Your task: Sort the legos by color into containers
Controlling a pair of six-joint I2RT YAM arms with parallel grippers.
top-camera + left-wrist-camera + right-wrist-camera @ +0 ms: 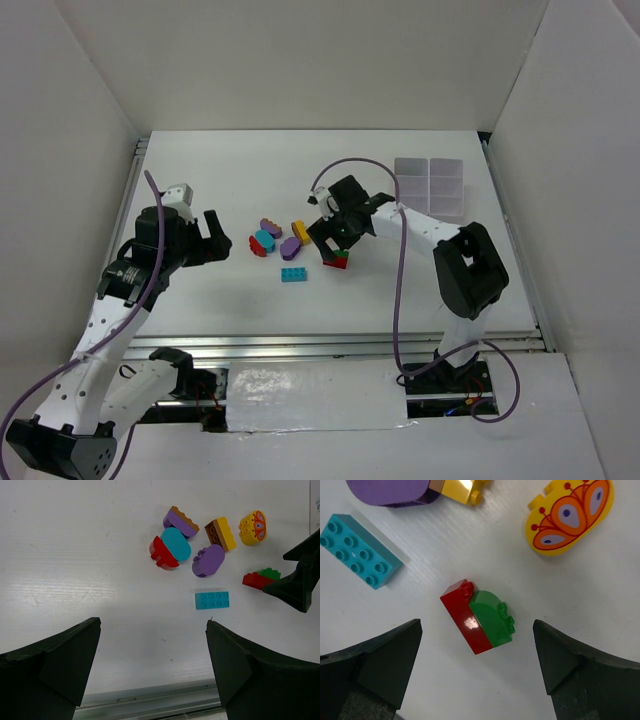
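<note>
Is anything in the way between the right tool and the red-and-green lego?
No, nothing that I can see. The open right tool hangs straight over the red-green lego. The cyan brick and the yellow oval lie apart from it.

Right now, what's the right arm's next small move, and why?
Probably lower the right gripper straight down around the red brick and green brick. Its jaws are open, and the wrist view shows the two touching bricks centred between them, with bare table on both sides.
</note>
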